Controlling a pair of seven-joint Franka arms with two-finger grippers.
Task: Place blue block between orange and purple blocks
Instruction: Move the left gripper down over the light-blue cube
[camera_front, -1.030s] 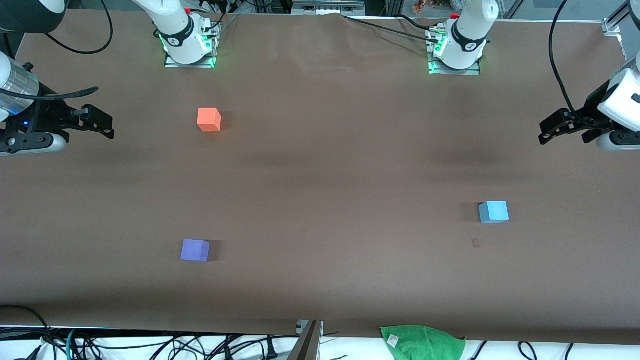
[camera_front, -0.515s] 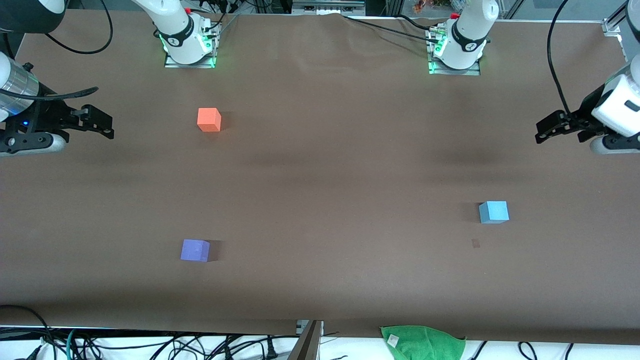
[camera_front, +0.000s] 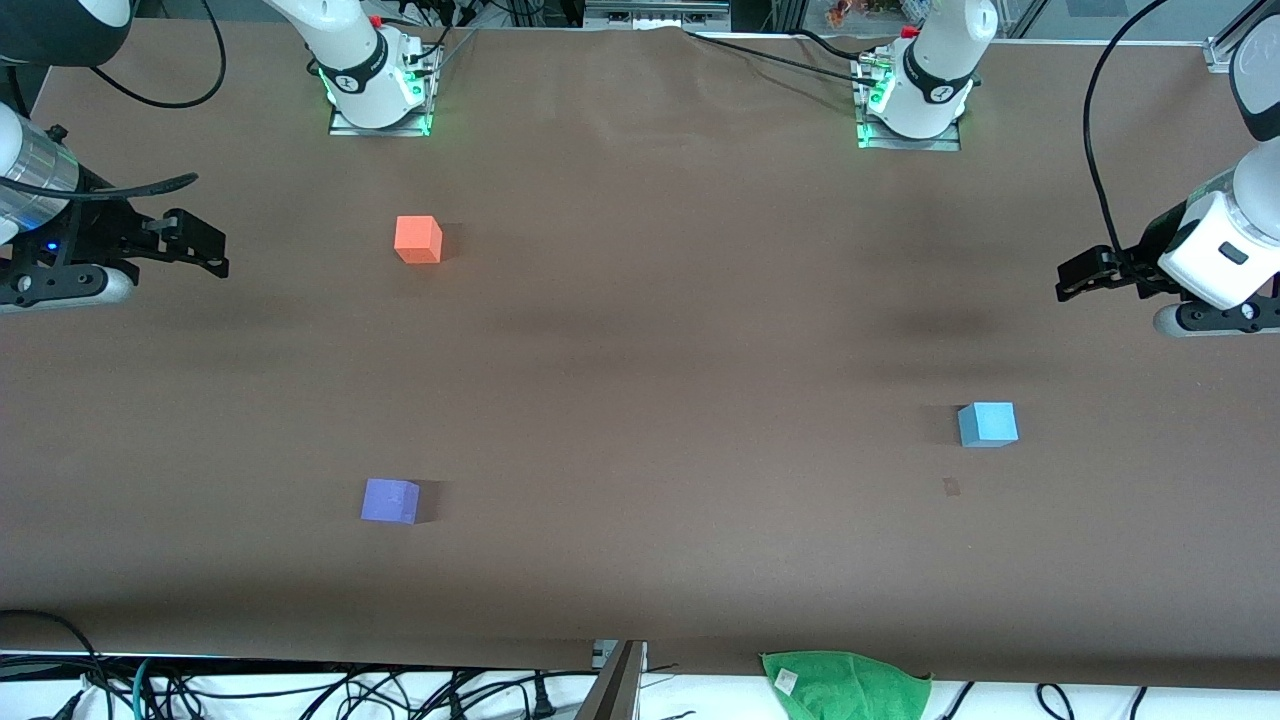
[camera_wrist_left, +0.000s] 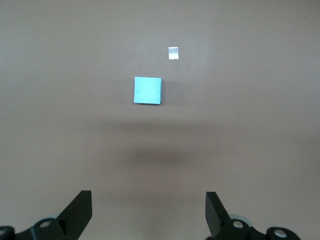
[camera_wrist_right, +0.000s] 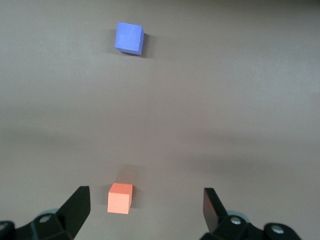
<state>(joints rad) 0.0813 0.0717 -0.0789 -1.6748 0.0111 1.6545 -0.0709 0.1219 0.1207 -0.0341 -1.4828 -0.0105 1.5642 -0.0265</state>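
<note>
Table (camera_front: 640, 330): brown, matte.
Orange block (camera_front: 418, 240): toward right arm's end.
Purple block (camera_front: 390, 501): same end, nearer camera.
Blue block (camera_front: 987, 424): toward left arm's end.

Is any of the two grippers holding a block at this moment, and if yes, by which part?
Nothing is held. The left gripper and right gripper both have open, empty jaws. The blue block sits untouched on the table.

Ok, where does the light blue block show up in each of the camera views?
Front view: the blue block sits on the table toward the left arm's end, with a small pale mark on the brown cover nearer the camera.
Left wrist view: the block lies ahead of the open left pincer, the same mark close by.
Right wrist view: not in it.
</note>
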